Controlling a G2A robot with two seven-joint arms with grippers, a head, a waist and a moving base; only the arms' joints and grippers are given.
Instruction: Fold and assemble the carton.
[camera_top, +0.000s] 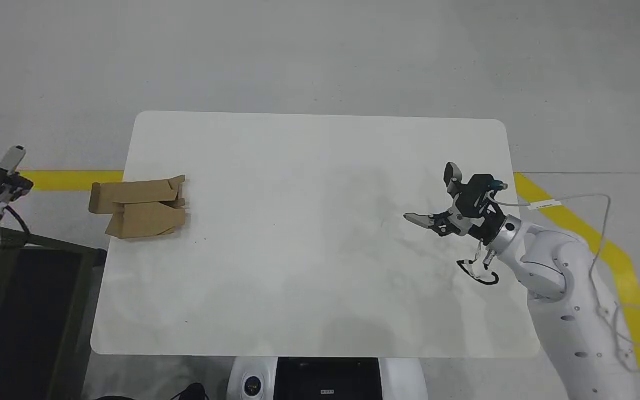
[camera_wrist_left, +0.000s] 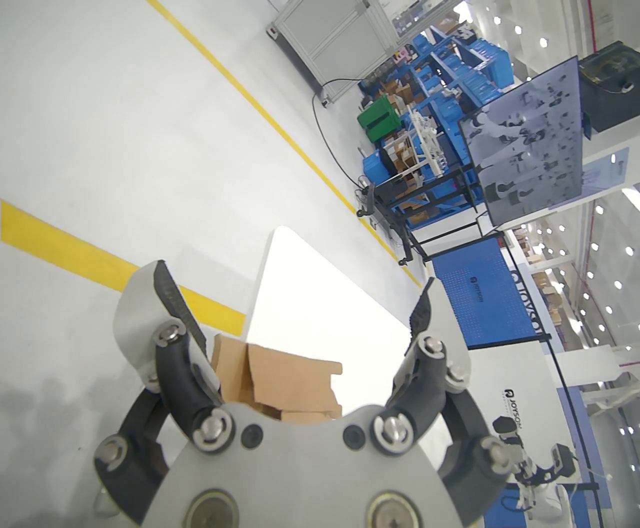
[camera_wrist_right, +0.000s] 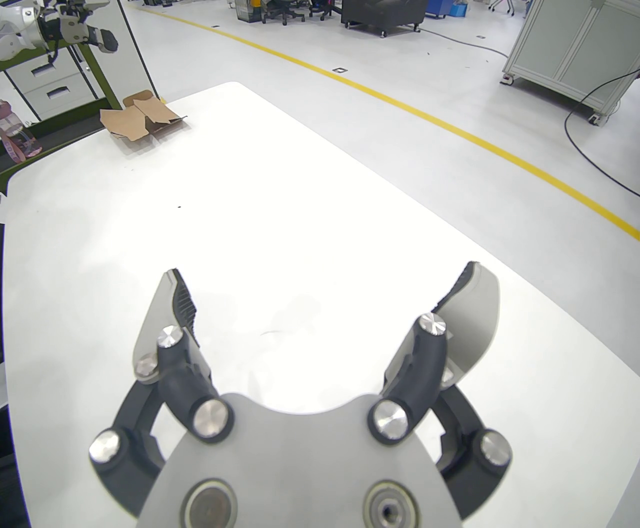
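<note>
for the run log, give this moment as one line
carton: unassembled, overhanging table edge, untouched | left gripper: open, empty, facing carton | right gripper: open, empty, above table far from carton

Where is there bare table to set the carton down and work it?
The middle of the table is bare from near edge to far edge, bordered by the carton at its left edge and the open right gripper over its right side. It is tightest at the left edge, where the open left gripper hangs near the carton.

Pale grey floor crossed by a yellow line. Blue racks stacked with boxes at far side; grey cabinet on castors.
</note>
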